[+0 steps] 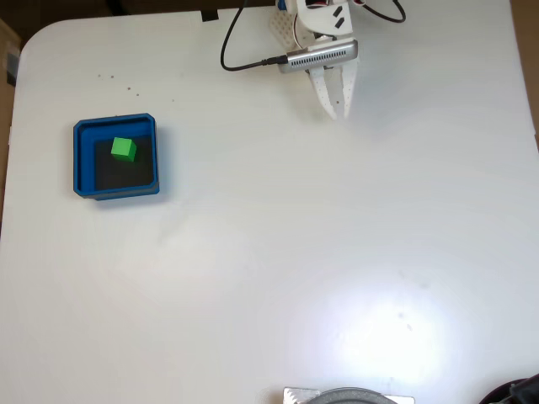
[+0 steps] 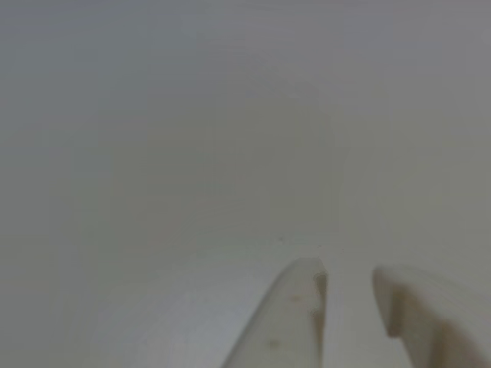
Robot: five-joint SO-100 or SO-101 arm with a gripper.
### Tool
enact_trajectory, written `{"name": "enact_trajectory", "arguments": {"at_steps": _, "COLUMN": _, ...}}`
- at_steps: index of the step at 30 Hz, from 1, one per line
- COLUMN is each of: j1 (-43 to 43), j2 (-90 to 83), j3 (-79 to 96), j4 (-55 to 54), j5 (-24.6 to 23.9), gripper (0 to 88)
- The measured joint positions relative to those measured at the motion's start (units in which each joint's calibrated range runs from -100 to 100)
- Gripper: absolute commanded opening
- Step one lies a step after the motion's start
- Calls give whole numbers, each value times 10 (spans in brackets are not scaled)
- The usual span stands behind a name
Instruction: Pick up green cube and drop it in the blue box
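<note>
- green cube point(image 1: 124, 150) lies inside the blue box point(image 1: 82, 160); task looks done.
- hand point(image 1: 338, 111) slightly parted, empty, well apart: best parked, clear of the box.

bare white table point(image 1: 269, 252), place unclear

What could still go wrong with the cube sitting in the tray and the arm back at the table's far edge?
1. The small green cube already lies in the square blue tray; a repeated grasp attempt could pull it out.
2. The white two-finger gripper, slightly open and empty, could nudge the light tray if it sweeps back low.
3. The black cable could snag.
</note>
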Motion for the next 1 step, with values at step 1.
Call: {"name": "enact_trajectory", "arguments": {"at_steps": 1, "j1": 0, "j2": 0, "j3": 0, "j4": 0, "j5": 0, "gripper": 22}}
